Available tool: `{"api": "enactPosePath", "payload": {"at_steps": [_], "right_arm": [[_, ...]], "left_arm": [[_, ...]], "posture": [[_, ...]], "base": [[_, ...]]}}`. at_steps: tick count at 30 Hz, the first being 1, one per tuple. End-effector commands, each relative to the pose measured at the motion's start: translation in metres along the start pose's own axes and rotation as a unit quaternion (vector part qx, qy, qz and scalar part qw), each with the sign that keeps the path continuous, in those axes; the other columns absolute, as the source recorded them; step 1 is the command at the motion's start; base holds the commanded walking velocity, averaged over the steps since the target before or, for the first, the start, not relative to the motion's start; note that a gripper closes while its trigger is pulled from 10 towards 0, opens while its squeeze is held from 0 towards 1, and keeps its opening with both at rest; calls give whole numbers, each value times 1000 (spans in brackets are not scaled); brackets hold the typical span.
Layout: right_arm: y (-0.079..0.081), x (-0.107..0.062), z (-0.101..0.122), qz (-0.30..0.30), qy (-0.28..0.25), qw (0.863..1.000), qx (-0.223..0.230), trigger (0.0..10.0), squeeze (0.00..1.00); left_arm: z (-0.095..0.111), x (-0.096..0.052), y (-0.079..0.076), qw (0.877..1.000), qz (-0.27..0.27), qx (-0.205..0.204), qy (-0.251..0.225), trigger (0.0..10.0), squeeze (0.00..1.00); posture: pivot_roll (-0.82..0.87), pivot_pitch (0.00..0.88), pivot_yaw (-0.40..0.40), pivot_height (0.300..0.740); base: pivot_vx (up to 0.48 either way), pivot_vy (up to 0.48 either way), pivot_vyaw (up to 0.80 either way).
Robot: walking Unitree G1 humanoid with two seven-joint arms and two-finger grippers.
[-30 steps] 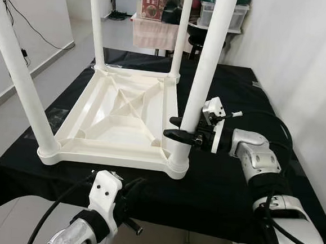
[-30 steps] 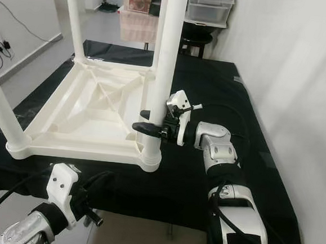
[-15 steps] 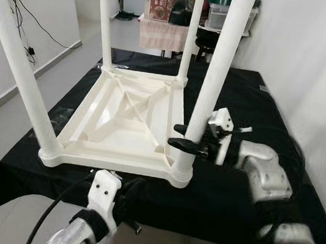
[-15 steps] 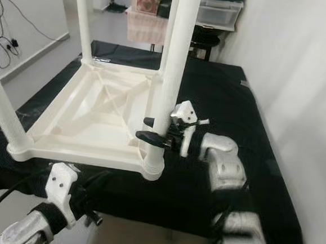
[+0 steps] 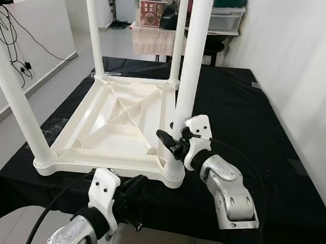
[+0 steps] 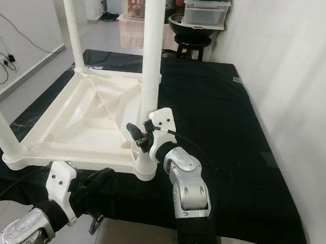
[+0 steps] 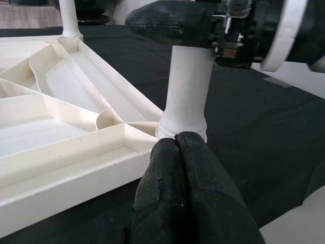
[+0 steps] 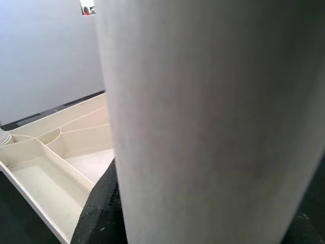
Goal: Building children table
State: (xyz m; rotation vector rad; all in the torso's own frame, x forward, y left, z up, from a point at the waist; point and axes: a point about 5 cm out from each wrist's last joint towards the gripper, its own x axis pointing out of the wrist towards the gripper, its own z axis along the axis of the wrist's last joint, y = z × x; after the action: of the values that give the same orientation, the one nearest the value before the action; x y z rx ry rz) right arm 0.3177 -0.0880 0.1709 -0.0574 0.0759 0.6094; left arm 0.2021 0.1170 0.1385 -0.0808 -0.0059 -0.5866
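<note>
1. Black-draped work table [image 5: 254, 106] underfoot of everything, running back toward the room's far end, beside a white wall on the right.
2. White plastic children's table [image 5: 118, 118], upside down on the black cloth, ribbed underside facing up with diagonal braces meeting at the middle.
3. Four white tubular legs standing upright from its corner sockets: near-left leg [image 5: 15, 96], far-left leg [image 5: 94, 29], far-right leg [image 5: 179, 35], near-right leg [image 5: 187, 78].
4. Right arm [image 5: 230, 195], silver, bent in from the lower right over the cloth, a black cable trailing beside it.
5. Right gripper [image 5: 173, 141] low on the near-right leg, just above its socket, black fingers spread on either side of the tube; in the right wrist view the leg [image 8: 203, 122] looms close with one finger [image 8: 99, 208] touching it. Clasped around the leg, by the look of it.
6. Left gripper [image 7: 177, 147] at the table's front edge, below the near-right corner, fingers pressed together with nothing between them, tips just beside the base of the leg socket [image 7: 185, 127].
7. Storage boxes [image 5: 222, 16] and a stool [image 6: 189, 42] in the background beyond the table.
8. Black cords [image 5: 14, 37] hanging along the left wall.
</note>
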Motion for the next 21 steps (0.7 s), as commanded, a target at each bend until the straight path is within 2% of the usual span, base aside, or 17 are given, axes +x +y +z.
{"api": "enactPosePath", "payload": {"at_steps": [1,2,3,4,5,6,7,8,9,11,14,19,20,21], "right_arm": [[0,-3,-30,-7,82,996,22,10000,0],[3,-3,-25,33,74,996,30,10000,890],[7,-1,-6,114,30,993,18,10000,1000],[7,-1,-6,114,30,993,18,10000,1000],[7,-3,11,201,1,980,-7,10000,1000],[7,-3,11,201,1,980,-7,10000,1000],[7,-5,22,267,-15,963,-43,10000,996],[3,-7,25,318,-12,946,-65,10000,122],[-4,-7,26,343,-4,937,-69,10000,0],[-12,-5,26,359,2,931,-63,10000,0],[-23,1,25,345,7,937,-48,10000,0],[-30,1,21,340,14,939,-38,10000,0],[-35,-1,13,328,35,943,-37,0,0],[-35,-1,13,328,35,943,-37,0,0]], "left_arm": [[-3,0,2,1000,4,2,10,10000,0],[-3,0,2,1000,4,1,10,10000,0],[-4,0,2,1000,1,1,13,10000,0],[-4,0,2,1000,1,1,13,10000,0],[-4,0,1,1000,-2,2,14,10000,0],[-4,0,1,1000,-2,2,14,10000,0],[-4,0,2,1000,-5,-1,17,10000,0],[-2,0,3,1000,-5,5,21,10000,0],[2,1,1,999,-15,14,25,10000,0],[7,3,-2,999,-27,25,28,10000,0],[21,7,-4,1000,-24,12,10,10000,0],[29,11,-5,1000,-24,-1,0,10000,0],[33,20,-9,1000,-17,-14,0,10000,0],[33,20,-9,1000,-17,-14,0,10000,0]], "posture": [[21,35,-35,740],[23,32,-37,740],[28,20,-39,740],[28,20,-39,740],[28,20,-39,740],[28,20,-39,740],[24,7,-34,740],[26,1,-37,740],[33,0,-38,740],[34,0,-37,740],[34,0,-30,740],[33,0,-23,740],[-4,0,18,740],[-4,0,18,740]], "base": [[0,0,0],[0,0,0],[0,0,0],[0,0,0],[0,0,0],[0,0,0],[0,0,0],[0,0,0],[0,0,0],[0,0,0],[0,0,0],[0,0,0],[0,0,0],[0,0,0]]}}
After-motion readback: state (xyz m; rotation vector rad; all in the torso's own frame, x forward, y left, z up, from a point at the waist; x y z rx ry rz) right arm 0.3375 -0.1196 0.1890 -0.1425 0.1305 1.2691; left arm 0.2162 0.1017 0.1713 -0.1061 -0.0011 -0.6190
